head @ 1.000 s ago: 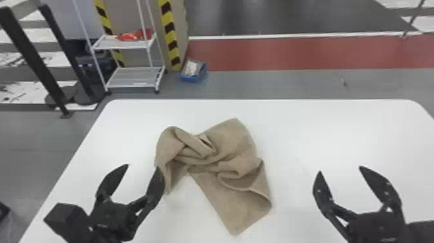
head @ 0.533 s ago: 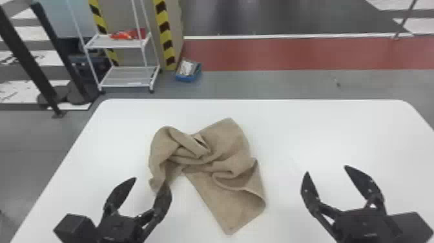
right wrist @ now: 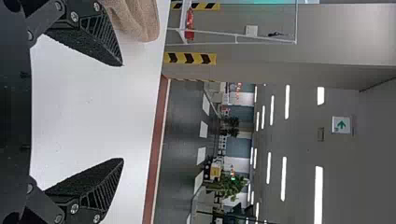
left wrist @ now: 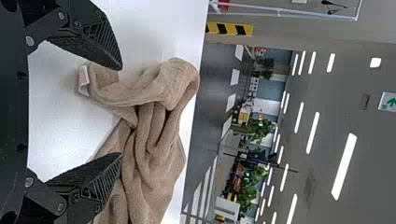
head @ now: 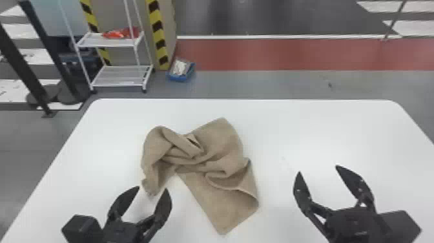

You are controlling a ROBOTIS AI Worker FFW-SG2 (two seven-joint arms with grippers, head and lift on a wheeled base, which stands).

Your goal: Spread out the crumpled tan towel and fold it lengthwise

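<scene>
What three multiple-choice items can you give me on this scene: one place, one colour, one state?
1. Where is the towel, relative to the right hand?
A) To its left
B) To its right
C) In its grasp

2. What colour is the table?
A) Black
B) Red
C) White

3. What state is the towel in?
A) Rolled up
B) Crumpled
C) Neatly folded lengthwise

1: A, the head view shows white table between the towel and the right hand on its right.
2: C, the bare surface around the towel is white.
3: B, the cloth is bunched in uneven folds, with one corner lying flatter.
</scene>
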